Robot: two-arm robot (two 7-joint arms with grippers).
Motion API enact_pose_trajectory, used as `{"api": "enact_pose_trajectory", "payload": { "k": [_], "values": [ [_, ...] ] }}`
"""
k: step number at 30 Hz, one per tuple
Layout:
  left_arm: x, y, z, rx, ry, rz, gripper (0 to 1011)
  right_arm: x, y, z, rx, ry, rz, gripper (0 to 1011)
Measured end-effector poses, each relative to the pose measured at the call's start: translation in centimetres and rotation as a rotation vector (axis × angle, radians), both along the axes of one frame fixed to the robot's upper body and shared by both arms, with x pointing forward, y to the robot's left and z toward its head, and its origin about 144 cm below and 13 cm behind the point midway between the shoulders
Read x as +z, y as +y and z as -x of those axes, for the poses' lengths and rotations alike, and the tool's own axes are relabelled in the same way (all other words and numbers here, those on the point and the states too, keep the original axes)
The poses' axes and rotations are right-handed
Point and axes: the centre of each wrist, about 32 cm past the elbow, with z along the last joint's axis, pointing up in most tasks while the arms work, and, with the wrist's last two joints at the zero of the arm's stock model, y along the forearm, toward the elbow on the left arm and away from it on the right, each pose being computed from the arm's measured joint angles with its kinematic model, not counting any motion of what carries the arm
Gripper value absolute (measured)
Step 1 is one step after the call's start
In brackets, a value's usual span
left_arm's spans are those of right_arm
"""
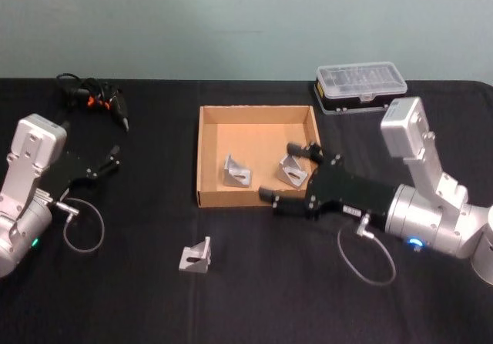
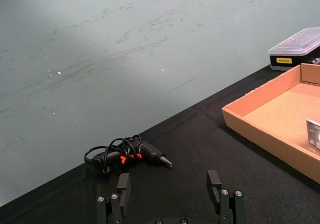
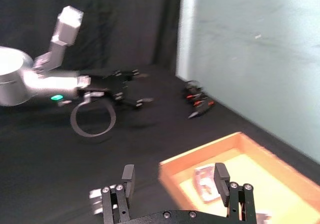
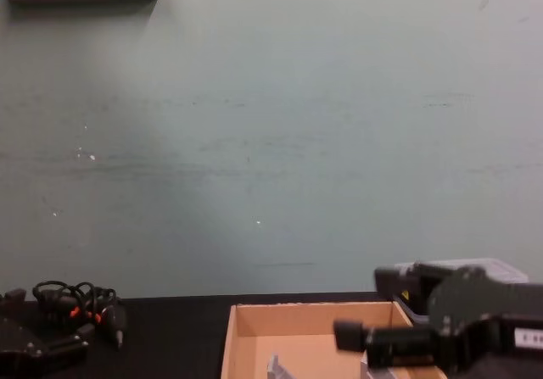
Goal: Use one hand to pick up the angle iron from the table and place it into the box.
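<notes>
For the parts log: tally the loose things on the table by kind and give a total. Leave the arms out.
Cardboard box: 1
Angle irons: 3, that one and another in the box, a third on the table
Clear-lidded plastic case: 1
Corded black tool: 1
Total: 6

Box (image 1: 201,155): tan cardboard, open-topped, on the black tabletop (image 1: 269,298).
Boxed angle irons (image 1: 237,172): two silver brackets, side by side inside.
Loose angle iron (image 1: 196,256): silver bracket on the tabletop, near the box's front wall, apart.
</notes>
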Motion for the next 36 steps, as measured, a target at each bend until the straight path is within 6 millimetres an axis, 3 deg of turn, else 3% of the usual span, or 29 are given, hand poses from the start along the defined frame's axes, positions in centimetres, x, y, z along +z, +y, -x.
{"api": "enact_pose_trajectory", "payload": {
  "k": [14,36],
  "values": [
    [0.0,0.0,0.0,0.0,0.0,0.0,1000,-1.8,2.3,-1.1,0.18,0.128,0.135,1004],
    [0.0,0.0,0.0,0.0,0.0,0.0,1000,-4.4,5.4,-1.8,0.239,0.187,0.194,1004]
  ]
}}
